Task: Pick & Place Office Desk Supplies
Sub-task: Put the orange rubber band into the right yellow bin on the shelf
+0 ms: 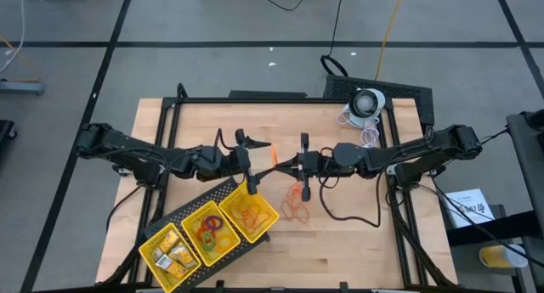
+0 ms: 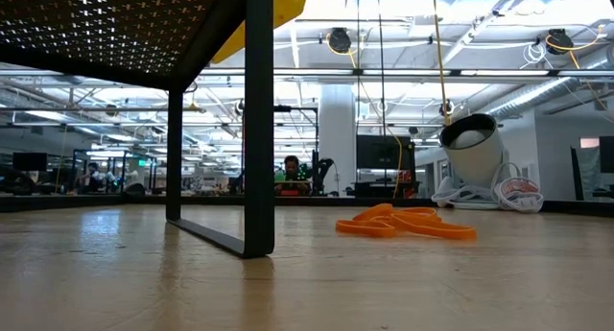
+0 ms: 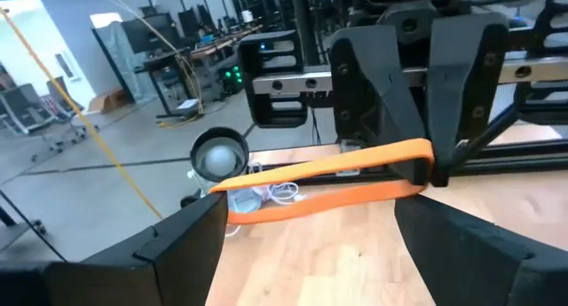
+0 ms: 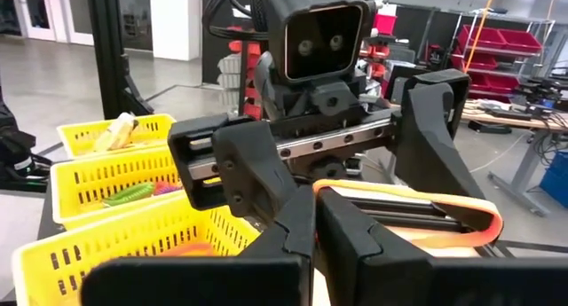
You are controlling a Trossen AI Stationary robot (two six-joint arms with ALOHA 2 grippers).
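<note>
Pale wood tabletop (image 1: pixel 340 242) fills the middle of the high view, with two dark arms reaching in from either side and meeting near its centre. At the left front sit three separate yellow baskets side by side, raised on a black perforated stand (image 2: pixel 251 130): the leftmost holds yellow-gold blocky pieces (image 1: pixel 172 255), too small to count, the middle one several coloured rings (image 1: pixel 210 231), the rightmost a tangle of orange loops (image 1: pixel 251 215).

Left gripper (image 1: pixel 255 149) stands with its fingers spread wide, just above the rightmost basket's far corner. One orange rubber band (image 3: pixel 328 177) is stretched between the two grippers, drawn out long and thin; its long axis runs roughly front to back across the table, from the left gripper's finger to the right gripper (image 1: pixel 303 163). That gripper's fingers are pressed together, pinching one end of the band, which in the right wrist view stretches off to the right of them toward the left gripper.

On the bare wood just right of the baskets lies a small heap of loose orange bands (image 2: pixel 407 223), flat and overlapping, below the right gripper and apart from it.
</note>
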